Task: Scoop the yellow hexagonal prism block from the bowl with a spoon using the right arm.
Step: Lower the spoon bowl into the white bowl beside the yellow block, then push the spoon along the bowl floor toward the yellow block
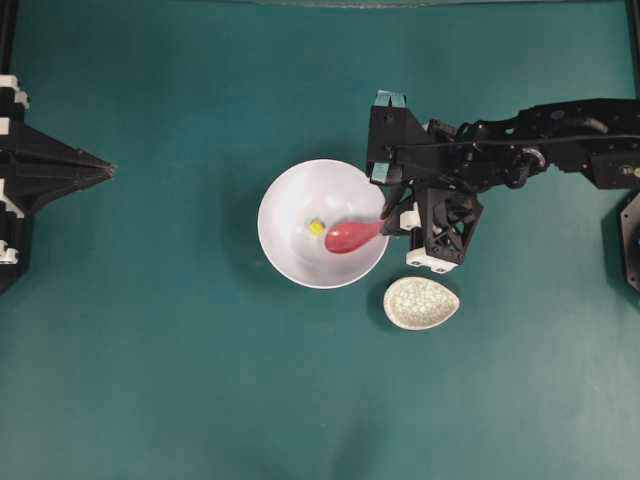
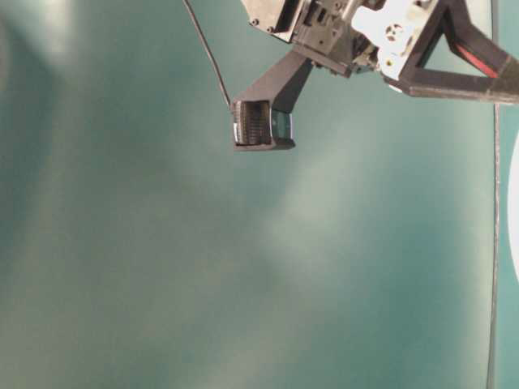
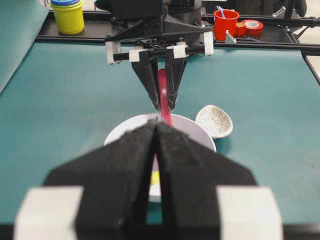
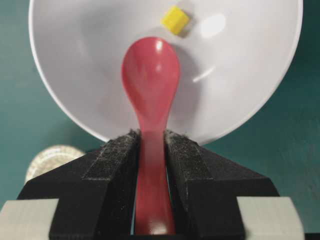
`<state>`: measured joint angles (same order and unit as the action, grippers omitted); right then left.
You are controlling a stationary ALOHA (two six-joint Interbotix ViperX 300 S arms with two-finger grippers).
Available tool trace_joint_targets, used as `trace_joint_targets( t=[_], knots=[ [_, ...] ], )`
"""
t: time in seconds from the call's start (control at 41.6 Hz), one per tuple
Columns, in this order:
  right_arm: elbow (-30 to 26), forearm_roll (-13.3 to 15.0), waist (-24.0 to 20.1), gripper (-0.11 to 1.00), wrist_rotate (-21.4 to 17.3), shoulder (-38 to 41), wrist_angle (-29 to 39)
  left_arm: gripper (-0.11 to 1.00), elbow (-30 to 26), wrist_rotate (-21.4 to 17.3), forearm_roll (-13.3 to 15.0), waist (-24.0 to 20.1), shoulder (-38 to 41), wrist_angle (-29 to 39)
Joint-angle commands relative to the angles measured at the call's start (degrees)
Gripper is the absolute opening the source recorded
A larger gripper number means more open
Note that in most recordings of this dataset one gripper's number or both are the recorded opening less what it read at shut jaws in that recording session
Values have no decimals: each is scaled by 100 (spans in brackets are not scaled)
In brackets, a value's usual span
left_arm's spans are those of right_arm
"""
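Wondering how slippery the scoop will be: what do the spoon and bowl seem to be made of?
Spoon: glossy pink-red, with bright highlights; glazed ceramic or hard plastic, unclear which. Bowl: smooth, plain white, mirrors the lights; likely glazed ceramic or melamine.

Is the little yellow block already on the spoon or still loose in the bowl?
Still loose. The yellow block lies on the white bowl's floor just beyond the spoon's empty scoop, which the right pincer holds by its handle.
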<state>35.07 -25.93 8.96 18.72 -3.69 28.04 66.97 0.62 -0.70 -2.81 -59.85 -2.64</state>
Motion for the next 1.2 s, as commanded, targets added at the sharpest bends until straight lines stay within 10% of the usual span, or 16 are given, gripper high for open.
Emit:
trace_joint_targets(
  t=[0.0,1.179],
  knots=[
    [-132,9,53,23,-9,-79,-35,0,-158,9,-18,-9,26,-18],
    [-562,308,220,23,0,457,-721,0,-167,9,-18,-9,18,-18]
  ],
)
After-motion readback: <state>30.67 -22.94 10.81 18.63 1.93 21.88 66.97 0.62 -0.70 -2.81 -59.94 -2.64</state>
